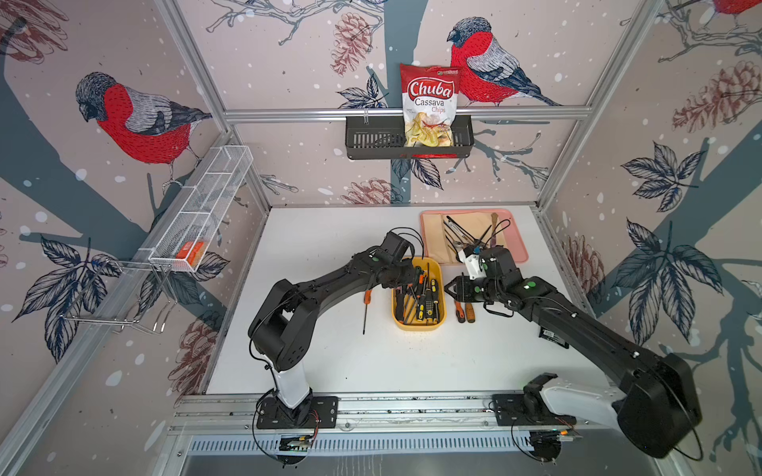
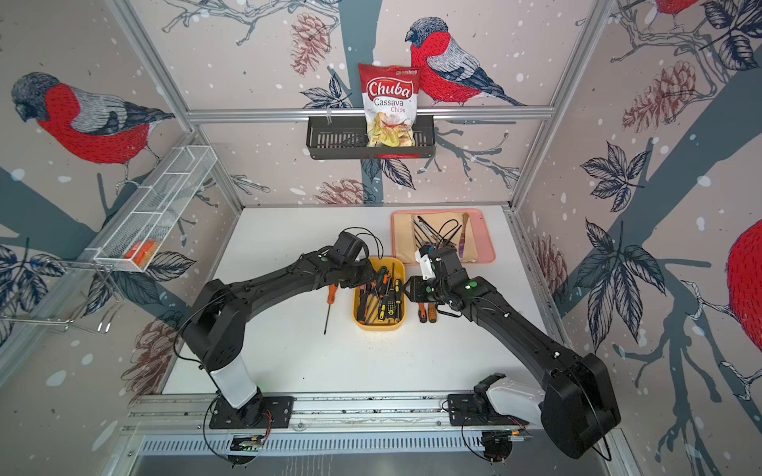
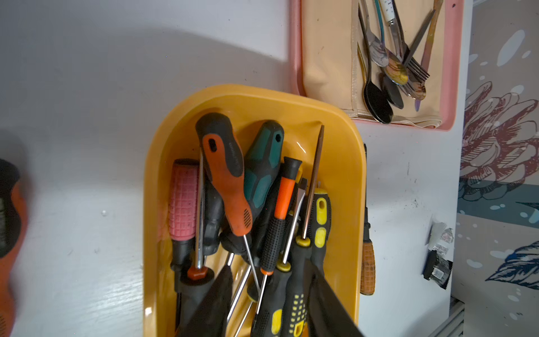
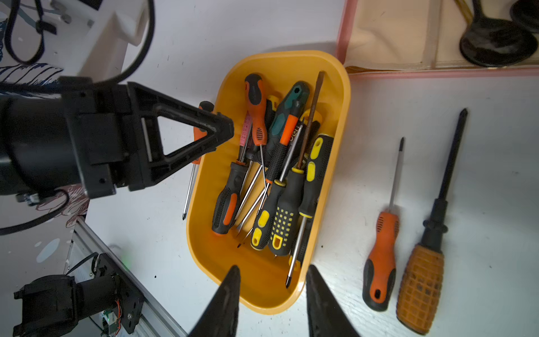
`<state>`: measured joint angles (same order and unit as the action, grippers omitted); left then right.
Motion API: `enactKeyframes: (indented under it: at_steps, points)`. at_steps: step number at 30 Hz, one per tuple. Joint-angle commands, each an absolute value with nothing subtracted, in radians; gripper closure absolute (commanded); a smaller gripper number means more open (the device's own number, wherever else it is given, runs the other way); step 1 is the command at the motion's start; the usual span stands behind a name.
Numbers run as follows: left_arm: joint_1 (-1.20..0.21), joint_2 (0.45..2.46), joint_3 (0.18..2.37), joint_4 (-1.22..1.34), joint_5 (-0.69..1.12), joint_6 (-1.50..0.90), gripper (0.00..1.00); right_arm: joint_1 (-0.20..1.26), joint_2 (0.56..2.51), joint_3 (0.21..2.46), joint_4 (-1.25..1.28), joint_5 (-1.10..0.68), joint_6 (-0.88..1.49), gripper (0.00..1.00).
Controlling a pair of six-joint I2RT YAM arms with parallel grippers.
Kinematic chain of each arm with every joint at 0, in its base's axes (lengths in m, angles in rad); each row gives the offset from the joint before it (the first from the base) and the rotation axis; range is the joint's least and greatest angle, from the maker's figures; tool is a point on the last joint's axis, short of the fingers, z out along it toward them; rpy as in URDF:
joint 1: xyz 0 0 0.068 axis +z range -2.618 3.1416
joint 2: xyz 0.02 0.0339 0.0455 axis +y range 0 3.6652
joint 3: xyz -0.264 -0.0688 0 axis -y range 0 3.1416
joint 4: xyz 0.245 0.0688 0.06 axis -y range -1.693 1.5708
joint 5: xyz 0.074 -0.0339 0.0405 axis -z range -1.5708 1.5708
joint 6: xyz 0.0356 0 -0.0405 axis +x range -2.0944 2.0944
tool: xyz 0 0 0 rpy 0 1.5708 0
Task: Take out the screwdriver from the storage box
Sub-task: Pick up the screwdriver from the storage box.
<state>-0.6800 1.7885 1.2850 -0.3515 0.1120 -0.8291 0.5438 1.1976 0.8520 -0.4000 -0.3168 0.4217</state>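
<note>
Three screwdrivers (image 4: 379, 262) are already out on the surface (image 4: 408, 122), but your yellow storage box (image 4: 341, 96) is still packed. Right end effector (image 4: 272, 270) hangs open over one end. Left end effector (image 4: 224, 131) sits part-open above the pile, empty I think.

Yellow storage box (image 2: 378, 326) full of screwdrivers (image 2: 381, 301), orange-handled screwdriver (image 2: 331, 293) just beside it on white table (image 2: 330, 362).

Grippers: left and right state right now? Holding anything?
Left gripper: open, holding nothing, over the storage box.
Right gripper: open, holding nothing.
</note>
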Motion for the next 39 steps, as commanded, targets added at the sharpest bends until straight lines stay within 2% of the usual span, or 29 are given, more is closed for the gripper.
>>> enactKeyframes:
  at_steps: [1, 11, 27, 34, 39]
  points:
    - [-0.685, 1.82, 1.319, -0.396, 0.043, -0.854, 0.57, 0.548, 1.195, 0.848, -0.349, -0.348, 0.413, 0.61]
    - [-0.689, 1.937, 1.432, -0.439, -0.02, -0.867, 0.59, 0.547, 1.196, 0.841, -0.341, -0.36, 0.388, 0.61]
    - [-0.692, 2.044, 1.496, -0.456, -0.032, -0.868, 0.69, 0.527, 1.191, 0.828, -0.345, -0.36, 0.374, 0.61]
    - [-0.692, 2.055, 1.498, -0.455, -0.025, -0.855, 0.77, 0.524, 1.192, 0.826, -0.338, -0.359, 0.38, 0.6]
    - [-0.692, 2.053, 1.497, -0.461, -0.023, -0.84, 0.87, 0.524, 1.191, 0.825, -0.334, -0.354, 0.387, 0.6]
